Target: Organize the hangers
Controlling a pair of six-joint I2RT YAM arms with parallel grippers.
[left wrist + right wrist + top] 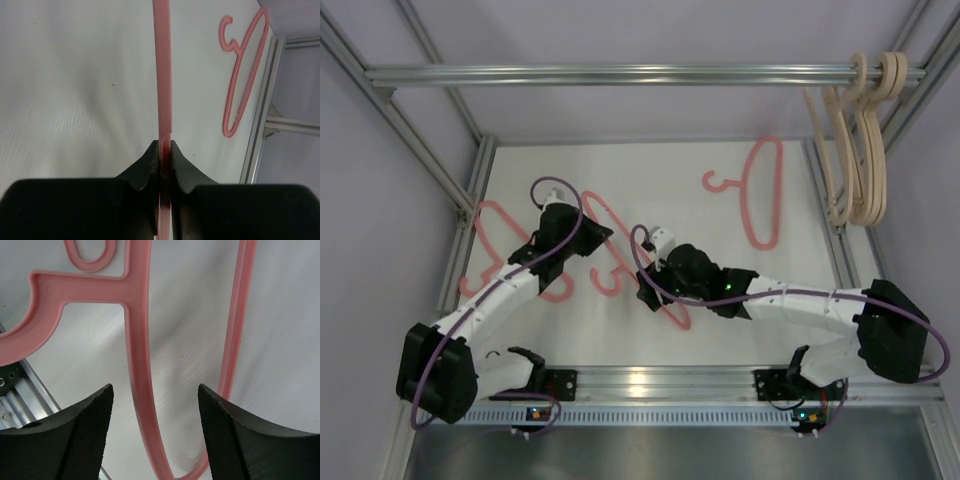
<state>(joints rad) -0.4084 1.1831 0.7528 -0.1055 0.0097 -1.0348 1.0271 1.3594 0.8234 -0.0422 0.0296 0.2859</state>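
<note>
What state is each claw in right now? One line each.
Left claw: closed on a pink hanger.
Right claw: open, holding nothing.

white table [650, 165] lies open beyond both arms, except one pink hanger [761, 241].

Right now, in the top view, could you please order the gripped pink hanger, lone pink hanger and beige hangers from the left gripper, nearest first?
1. Gripped pink hanger, table centre.
2. Lone pink hanger, back right on the table.
3. Beige hangers, far right, hanging on the rail.
</note>
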